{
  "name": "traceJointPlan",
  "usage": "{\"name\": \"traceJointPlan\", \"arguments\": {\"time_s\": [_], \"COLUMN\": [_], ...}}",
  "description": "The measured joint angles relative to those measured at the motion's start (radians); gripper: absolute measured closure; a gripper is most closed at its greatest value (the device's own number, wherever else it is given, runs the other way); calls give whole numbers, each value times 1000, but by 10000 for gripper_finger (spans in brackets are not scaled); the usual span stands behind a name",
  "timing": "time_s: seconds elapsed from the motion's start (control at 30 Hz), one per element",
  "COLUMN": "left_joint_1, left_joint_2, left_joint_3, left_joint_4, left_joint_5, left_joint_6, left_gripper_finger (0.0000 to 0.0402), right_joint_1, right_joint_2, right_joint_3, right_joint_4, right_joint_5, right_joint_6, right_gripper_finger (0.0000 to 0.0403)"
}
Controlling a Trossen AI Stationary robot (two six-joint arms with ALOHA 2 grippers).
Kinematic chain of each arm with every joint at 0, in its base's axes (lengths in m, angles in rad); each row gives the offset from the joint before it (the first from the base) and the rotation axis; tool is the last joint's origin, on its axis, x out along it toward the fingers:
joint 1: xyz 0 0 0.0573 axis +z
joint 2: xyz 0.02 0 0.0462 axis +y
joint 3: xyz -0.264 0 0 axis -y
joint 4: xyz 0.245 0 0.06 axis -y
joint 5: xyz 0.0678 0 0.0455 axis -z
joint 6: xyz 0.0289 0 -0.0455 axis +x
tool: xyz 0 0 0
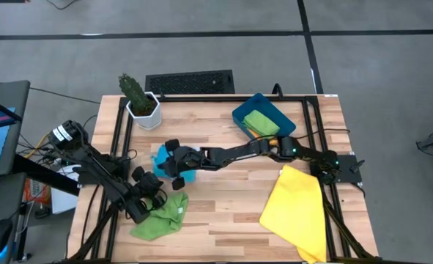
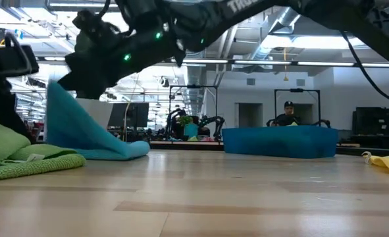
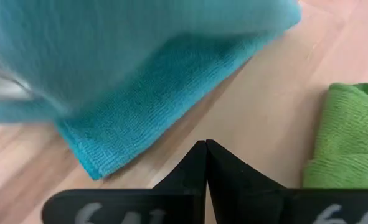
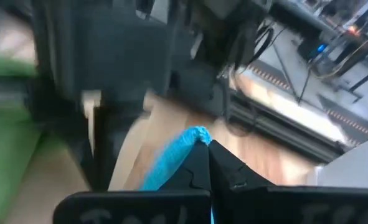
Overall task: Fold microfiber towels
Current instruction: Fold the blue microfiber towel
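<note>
The light blue towel (image 1: 160, 155) lies at the table's left middle, with one part raised off the wood. My right gripper (image 1: 169, 164) reaches across from the right and is shut on it. My left gripper (image 1: 152, 188) is shut and empty just near of the blue towel, which fills the upper left of the left wrist view (image 3: 140, 81). A crumpled green towel (image 1: 161, 216) lies on the table near the left front. The yellow towel (image 1: 297, 209) lies spread at the right front. A second green towel (image 1: 261, 122) and a bit of orange cloth (image 1: 256, 134) lie in the teal bin. My right gripper pinches an edge of the light blue towel (image 4: 193, 135) between its two shut fingers. The held part (image 2: 54, 92) is lifted and stands up as a sloping sheet. The towel's lower part (image 2: 112, 151) rests on the table.
The teal bin (image 1: 254, 103) stands at the far right. A potted cactus (image 1: 138, 101) stands at the far left. Bare wood lies in the middle and front between the green and yellow towels. People and other rigs show in the room beyond.
</note>
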Motion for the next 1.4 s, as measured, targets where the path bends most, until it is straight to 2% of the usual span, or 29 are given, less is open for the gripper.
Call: {"name": "traceJointPlan", "arguments": {"time_s": [0.17,0.3,0.4,0.53,0.67,0.8,0.9,1.03,1.23,1.33,1.4], "left_joint_1": [-1,-1,-1,-1,-1,-1,1,25,54,57,57], "left_joint_2": [0,0,0,0,0,0,0,0,4,4,4], "left_joint_3": [79,93,74,18,-78,-186,-240,-272,-276,-276,-276], "left_joint_4": [-139,-202,-223,-208,-104,141,309,443,596,631,644], "left_joint_5": [6,3,-31,-114,-155,-159,-167,-176,-155,-154,-153], "left_joint_6": [-1,-1,-28,-67,-108,-91,-34,13,133,150,150], "left_gripper_finger": [401,401,401,401,401,401,401,401,401,401,402], "right_joint_1": [-1,-2,-10,-24,-26,-4,13,27,27,24,23], "right_joint_2": [48,38,-16,-98,-125,-158,-153,-159,-157,-153,-154], "right_joint_3": [-5,-4,-4,-1,-28,-58,-88,-85,-85,-85,-85], "right_joint_4": [11,-14,-143,-408,-668,-875,-949,-798,-432,-382,-422], "right_joint_5": [27,230,350,443,519,652,747,725,543,465,529], "right_joint_6": [-19,-86,-99,19,164,315,353,288,132,88,57], "right_gripper_finger": [394,394,394,394,398,399,398,399,399,399,399]}}
